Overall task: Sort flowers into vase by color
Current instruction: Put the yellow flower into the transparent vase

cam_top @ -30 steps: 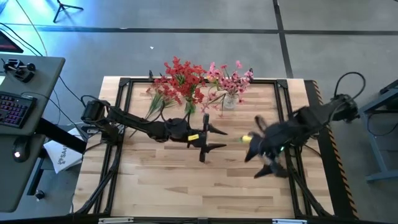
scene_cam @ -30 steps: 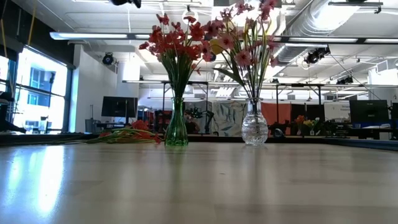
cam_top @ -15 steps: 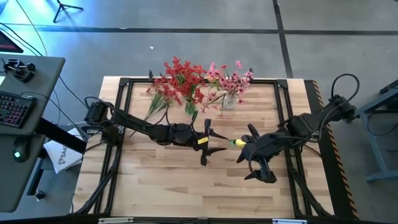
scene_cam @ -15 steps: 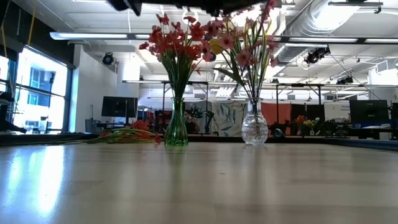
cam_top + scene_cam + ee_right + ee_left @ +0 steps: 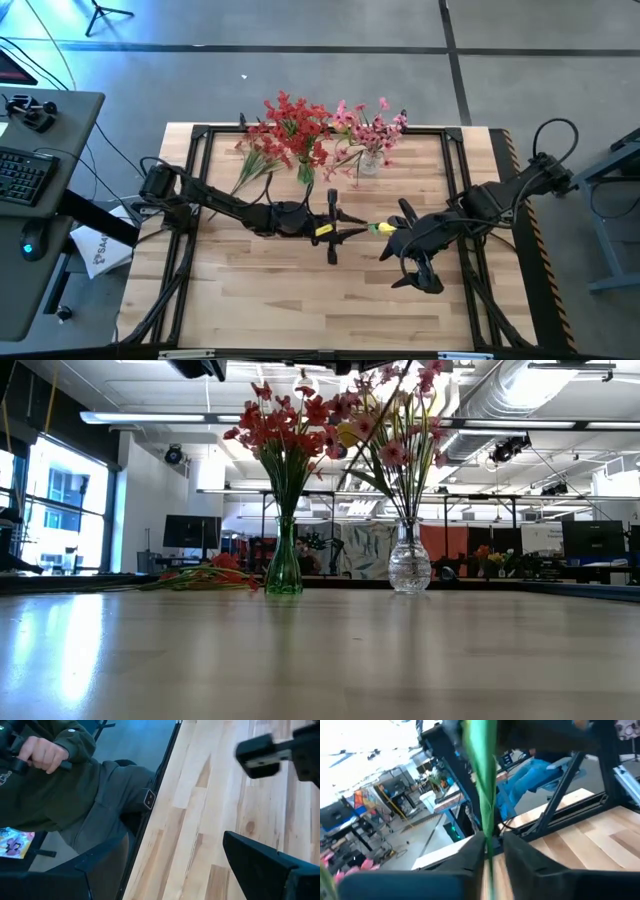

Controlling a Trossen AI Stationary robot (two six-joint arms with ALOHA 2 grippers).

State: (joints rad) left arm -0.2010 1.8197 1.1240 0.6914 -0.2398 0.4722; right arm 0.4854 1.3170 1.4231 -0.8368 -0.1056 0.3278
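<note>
Not much to read from my end. Only lettering I spot is on a white box (image 5: pixel 98 250) on the floor left of the table (image 5: pixel 280 300), starts with "SA", rest is cut off. Nothing else legible.

Keyboard (image 5: pixel 22 175) on a grey desk (image 5: pixel 70 110) beside the wooden table (image 5: pixel 260 290); person's hand (image 5: pixel 44 753) beyond.

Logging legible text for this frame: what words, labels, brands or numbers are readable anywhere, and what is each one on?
"SA": dark letters on the white item beside the table's left edge, high view; the rest of the word cannot be read.
Small patch on the person's green garment: too small to read.
Colourful printed item near the person: blurred, unreadable.
Nothing else is legible.
</note>
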